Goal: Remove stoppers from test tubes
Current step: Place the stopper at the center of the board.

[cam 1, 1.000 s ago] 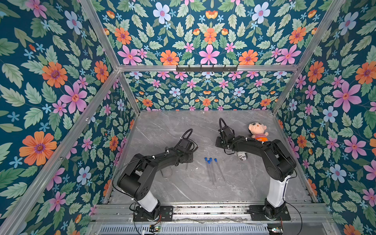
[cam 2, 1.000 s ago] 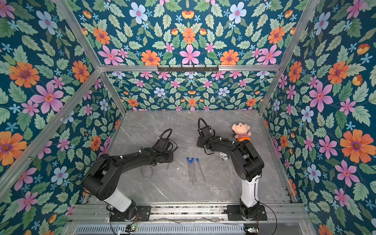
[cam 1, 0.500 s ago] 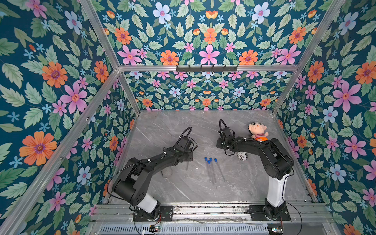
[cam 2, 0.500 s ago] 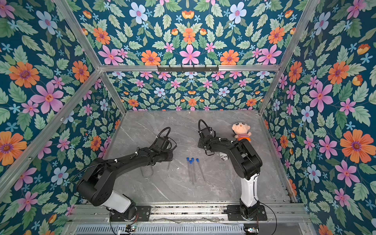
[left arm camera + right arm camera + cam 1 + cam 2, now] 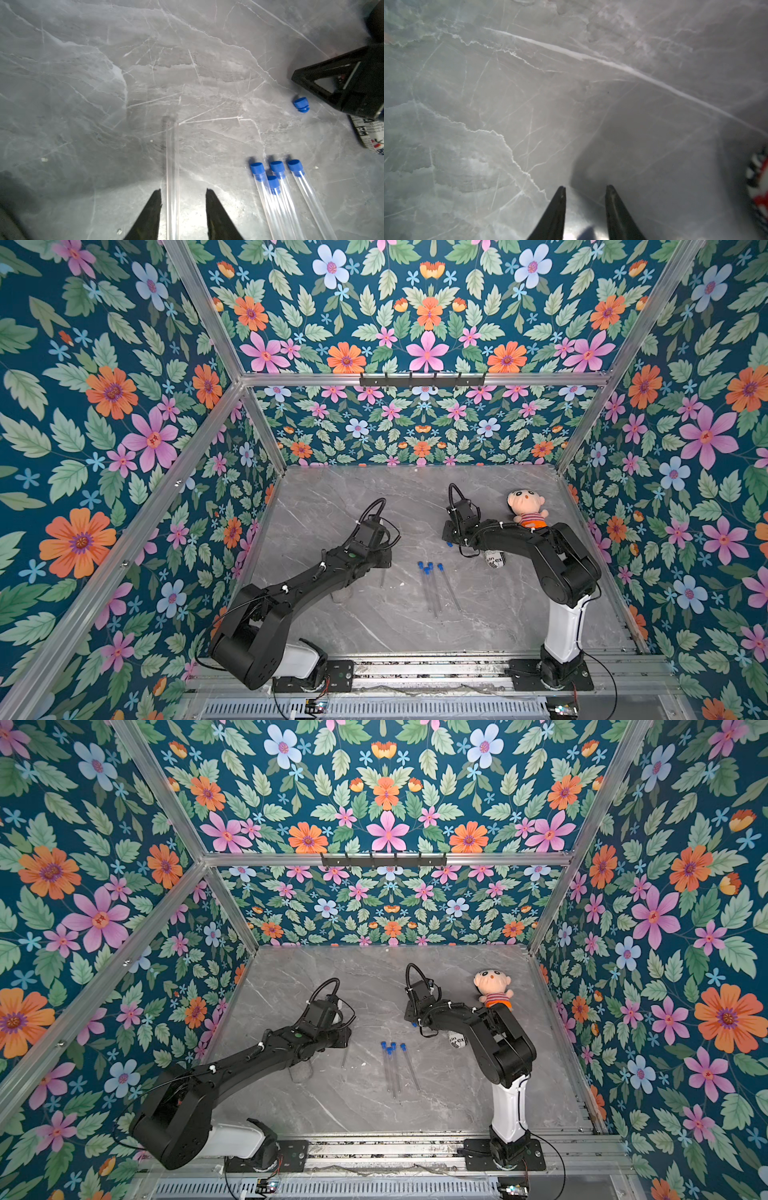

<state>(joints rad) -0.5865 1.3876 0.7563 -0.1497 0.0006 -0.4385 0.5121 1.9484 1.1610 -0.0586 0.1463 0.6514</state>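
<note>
Left wrist: open marble (image 5: 104,83) beyond tube (image 5: 172,166)

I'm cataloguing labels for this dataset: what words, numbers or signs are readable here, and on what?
"in" and "ex": letter fragments on the white printed can; the whole words are not readable.
Rest of the can's print: too blurred to read.
No text visible on the stoppers, test tubes or plush doll.

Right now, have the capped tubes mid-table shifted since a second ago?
No. In a top view the capped test tubes lie where they did, in the same place relative to the doll, with their blue stoppers at the far end as before.
</note>
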